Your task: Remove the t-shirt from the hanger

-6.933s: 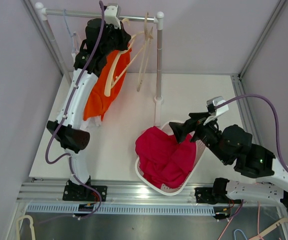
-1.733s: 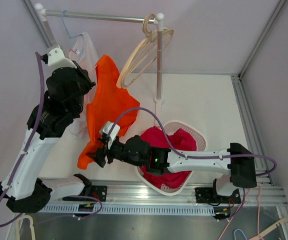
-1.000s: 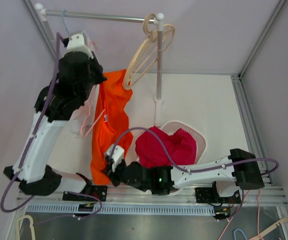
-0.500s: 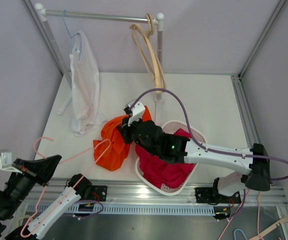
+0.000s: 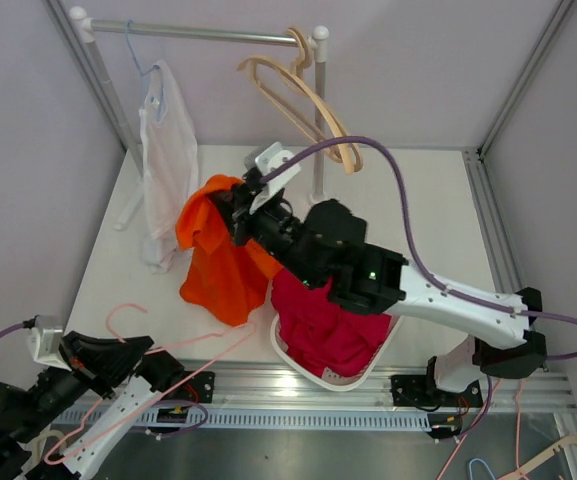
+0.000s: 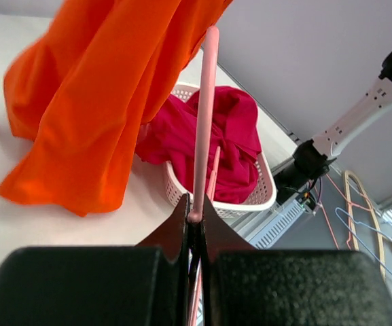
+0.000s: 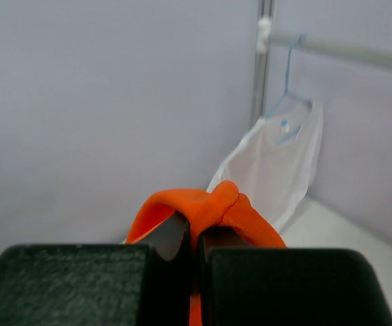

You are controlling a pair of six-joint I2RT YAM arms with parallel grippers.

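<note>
The orange t-shirt (image 5: 218, 268) hangs free of the hanger, bunched at its top in my right gripper (image 5: 228, 212), which is shut on it above the table's left middle. The right wrist view shows an orange fold (image 7: 212, 202) pinched between the shut jaws of that gripper (image 7: 197, 234). The pink wire hanger (image 5: 203, 347) is bare and lies low at the near left, held by my left gripper (image 5: 140, 348). Through the left wrist camera, the jaws of that gripper (image 6: 196, 219) are shut on the pink hanger's (image 6: 204, 122) wire, with the t-shirt (image 6: 94, 102) hanging ahead of it.
A white basket (image 5: 393, 300) holding a red garment (image 5: 328, 325) stands at the near middle, under my right arm. A white shirt (image 5: 163, 150) on a blue hanger hangs at the left of the rail (image 5: 208, 33). Wooden hangers (image 5: 303, 90) hang at its right end by the post.
My right gripper has lifted the orange t-shirt up off the table and toward the back left. The left gripper with the pink hanger moved down to the near left. The wooden hangers have swung.
</note>
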